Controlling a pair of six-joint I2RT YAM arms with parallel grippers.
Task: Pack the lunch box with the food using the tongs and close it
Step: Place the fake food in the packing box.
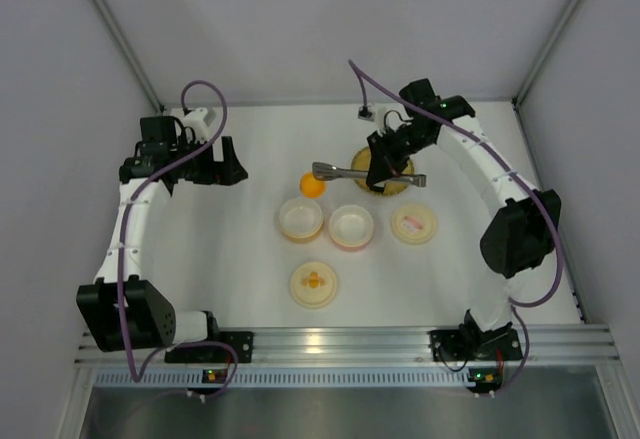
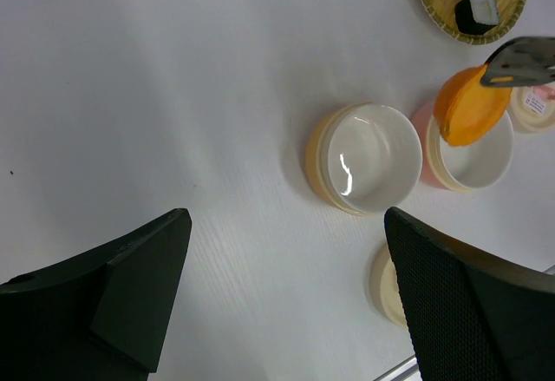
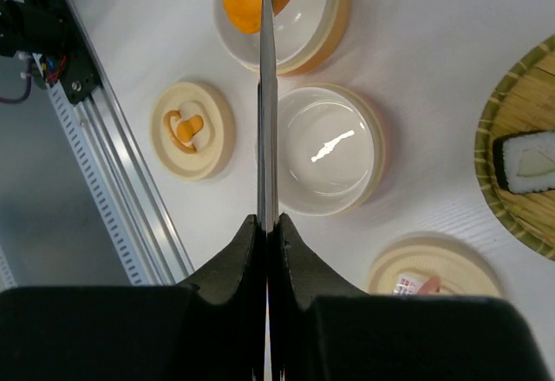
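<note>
The left gripper (image 1: pixel 231 164) hangs at the left side of the table with its fingers spread wide, holding nothing and well apart from the dishes. To its right, the ball (image 1: pixel 312 186) is pinched at the tips of the tongs (image 1: pixel 345 171), just behind the yellow bowl (image 1: pixel 300 217) and not yet over its middle. The pink bowl (image 1: pixel 351 225) stands just beside the yellow one, and both are empty. The right gripper (image 1: pixel 385 167) is pressed together on the handle end of the tongs, above the plate (image 3: pixel 490 173) where the sushi (image 3: pixel 529 160) waits.

I judge the step in hand is to bring the ball into a bowl. To do it well, the squeeze should stay constant while the tips travel. The ball is round and smooth, so a loose grip may let it slip and roll away. It is better to lower the tips inside the rim before opening, and to open slowly.
</note>
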